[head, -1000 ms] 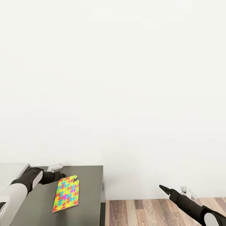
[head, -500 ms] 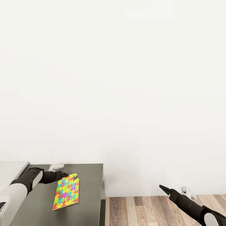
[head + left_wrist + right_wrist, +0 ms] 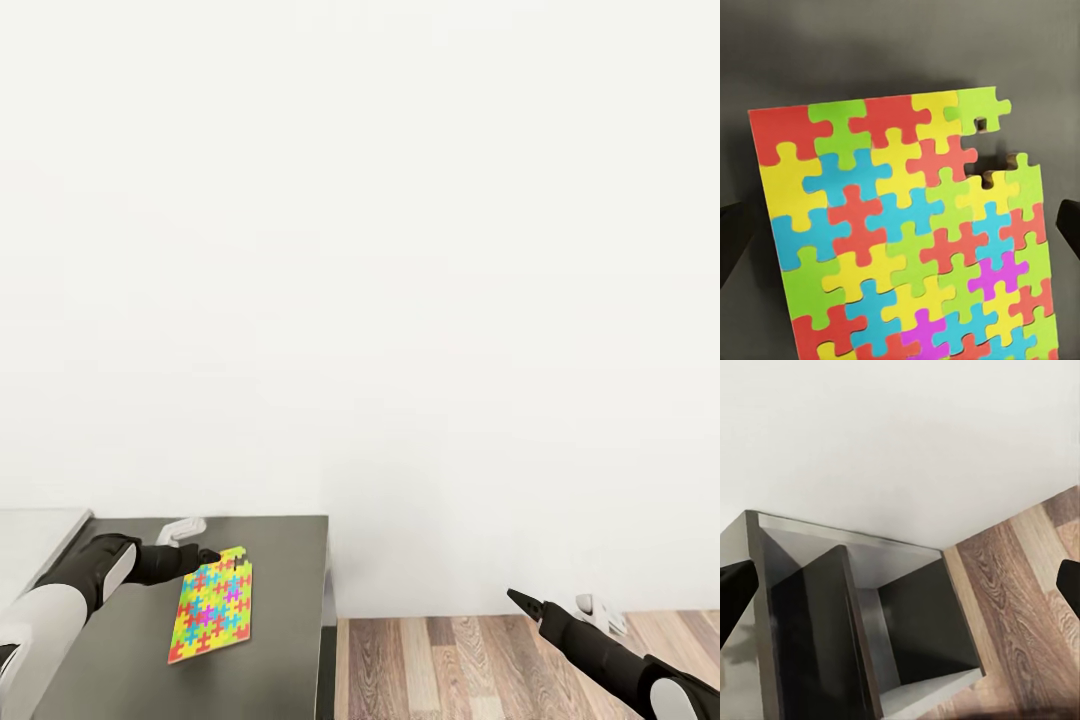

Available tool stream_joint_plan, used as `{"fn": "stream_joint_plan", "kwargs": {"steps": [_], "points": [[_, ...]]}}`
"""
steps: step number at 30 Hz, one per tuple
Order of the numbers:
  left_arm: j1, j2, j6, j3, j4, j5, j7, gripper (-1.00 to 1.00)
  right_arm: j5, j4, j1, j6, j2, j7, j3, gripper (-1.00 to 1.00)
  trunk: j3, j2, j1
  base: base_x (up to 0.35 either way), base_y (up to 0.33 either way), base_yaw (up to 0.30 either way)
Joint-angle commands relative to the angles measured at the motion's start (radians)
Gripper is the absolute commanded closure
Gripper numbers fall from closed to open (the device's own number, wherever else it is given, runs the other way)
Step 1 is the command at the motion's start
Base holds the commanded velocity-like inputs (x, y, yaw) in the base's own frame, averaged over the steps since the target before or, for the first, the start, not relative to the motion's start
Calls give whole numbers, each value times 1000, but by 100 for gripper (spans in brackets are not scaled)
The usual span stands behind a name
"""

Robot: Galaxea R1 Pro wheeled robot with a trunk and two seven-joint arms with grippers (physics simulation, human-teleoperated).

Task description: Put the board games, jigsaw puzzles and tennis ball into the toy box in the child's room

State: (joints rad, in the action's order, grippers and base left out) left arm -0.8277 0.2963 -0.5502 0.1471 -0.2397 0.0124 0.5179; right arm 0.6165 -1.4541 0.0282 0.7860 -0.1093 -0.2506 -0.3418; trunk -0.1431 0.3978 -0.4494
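Note:
One jigsaw puzzle (image 3: 213, 605), a flat slab of yellow, red, green and blue pieces, lies on the dark grey top of a low side unit (image 3: 285, 600). My left gripper (image 3: 210, 555) is open at the puzzle's far corner. In the left wrist view the puzzle (image 3: 900, 247) lies between the two spread fingertips (image 3: 731, 240), with my left gripper (image 3: 900, 232) over it. My right gripper (image 3: 512, 596) hangs open over the wood floor, well right of the unit. The toy box, board games and tennis ball are out of view.
A pale grey surface (image 3: 35, 540) adjoins the dark unit on the left. A white wall (image 3: 400, 250) rises behind. Wood-plank floor (image 3: 450, 670) lies right of the unit. The right wrist view looks at the unit's open dark shelves (image 3: 907, 637).
The whole picture has slid a little, so the camera has moved. My left gripper has crept slightly toward the puzzle's far corner. The right arm holds its place.

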Motion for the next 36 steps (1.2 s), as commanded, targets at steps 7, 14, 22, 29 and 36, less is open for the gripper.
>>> {"fn": "stream_joint_plan", "kwargs": {"steps": [7, 14, 22, 29, 36], "points": [[-1, 0, -8, 6, -1, 1, 4, -100, -3, 0, 1, 6, 0, -7, -2, -100, -14, 2, -1, 0, 0, 0], [-1, 0, -9, 6, -1, 1, 4, -100, -3, 0, 1, 6, 1, -7, -2, -100, -25, 2, -1, 0, 0, 0], [-1, 0, -8, 6, -1, 1, 4, -100, -3, 0, 1, 6, 2, -7, -2, -100, -38, 2, -1, 0, 0, 0], [-1, 0, -8, 6, -1, 1, 4, -100, -3, 0, 1, 6, 3, -7, -2, -100, -50, 2, -1, 0, 0, 0], [-1, 0, -8, 6, -1, 1, 4, -100, -2, 0, 1, 6, 1, -7, -2, -100, -61, 2, -1, 0, 0, 0]]}}
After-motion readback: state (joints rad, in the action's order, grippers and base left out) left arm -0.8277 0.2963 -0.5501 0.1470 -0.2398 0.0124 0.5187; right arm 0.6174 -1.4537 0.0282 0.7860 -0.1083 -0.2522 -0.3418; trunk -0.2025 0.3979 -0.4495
